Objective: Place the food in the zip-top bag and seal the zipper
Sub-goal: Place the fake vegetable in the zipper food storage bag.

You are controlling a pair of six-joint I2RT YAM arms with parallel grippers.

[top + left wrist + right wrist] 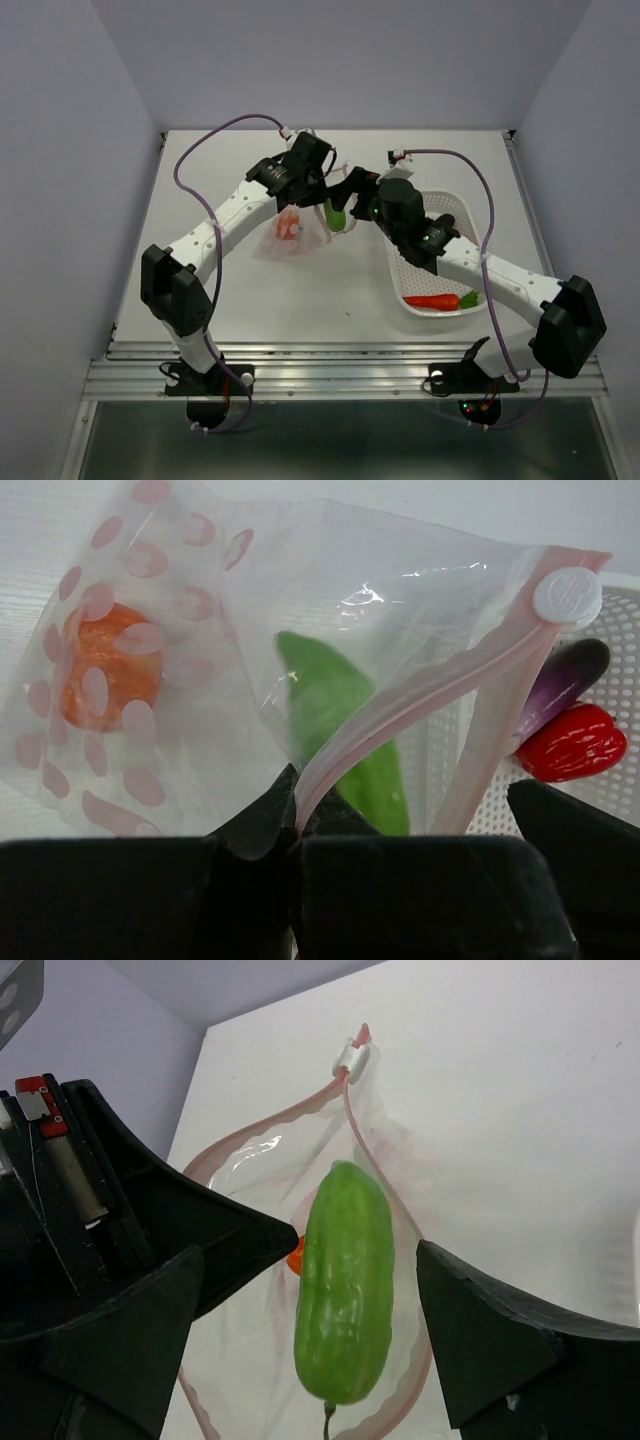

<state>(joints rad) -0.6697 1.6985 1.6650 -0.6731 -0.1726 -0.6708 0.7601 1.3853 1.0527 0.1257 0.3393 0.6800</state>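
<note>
Plainly, the weak point here is the green pod: it sits in the open mouth of the zip-top bag, between the spread fingers of the right gripper. In the right wrist view neither finger touches it, so that pincer is released and nothing but the floppy plastic carries the pod. I cannot tell how much of it lies past the rim; if the larger part hangs outside, it may tip back out onto the table, or lie across the zipper and block the seal when closing comes. The left gripper is clenched on the pink zipper strip and holds the mouth up by that one pinch. The film looks thin and slick, so a slip there would let the mouth fall shut and spill the pod, perhaps also the orange pumpkin that lies deep inside the bag. The right fingers stand close to the rim, so a careless pull-back could hook the plastic and drag the bag out of the left pinch. The purple eggplant, the red pepper and the carrot lie in the white basket, so the mouth must be open for three more loads, and the white slider sits at the far end of the strip
</note>
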